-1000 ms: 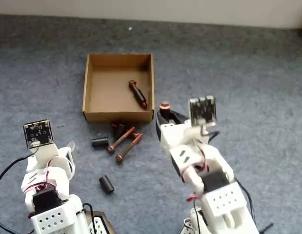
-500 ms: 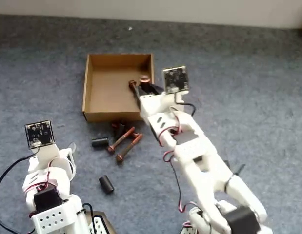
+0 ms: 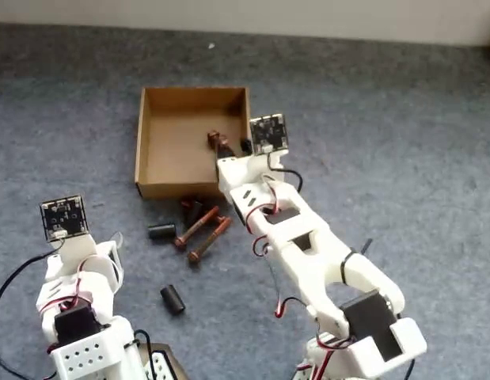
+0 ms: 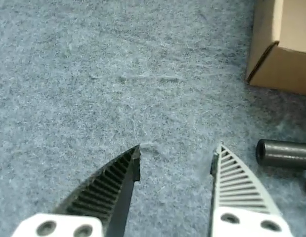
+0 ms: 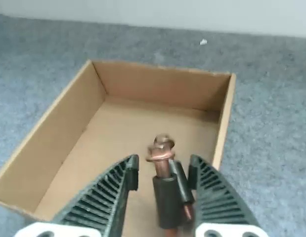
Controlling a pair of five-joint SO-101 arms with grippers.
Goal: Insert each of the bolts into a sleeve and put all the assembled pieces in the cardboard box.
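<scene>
Cardboard box (image 3: 142, 150) lies under the right gripper (image 5: 162, 160), whose jaws stand apart with gaps around a sleeved bolt (image 5: 166, 197) – seemingly delivered – while the left gripper (image 4: 177, 148) gapes empty, with two bare bolts (image 3: 199, 225) and loose sleeves (image 4: 284, 154) nearby awaiting assembly.

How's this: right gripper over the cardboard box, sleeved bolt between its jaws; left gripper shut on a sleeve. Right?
No: left wrist view shows the left gripper open and empty, a sleeve lying on the carpet beside it. The right gripper is over the cardboard box, sleeved bolt between its jaws.
</scene>
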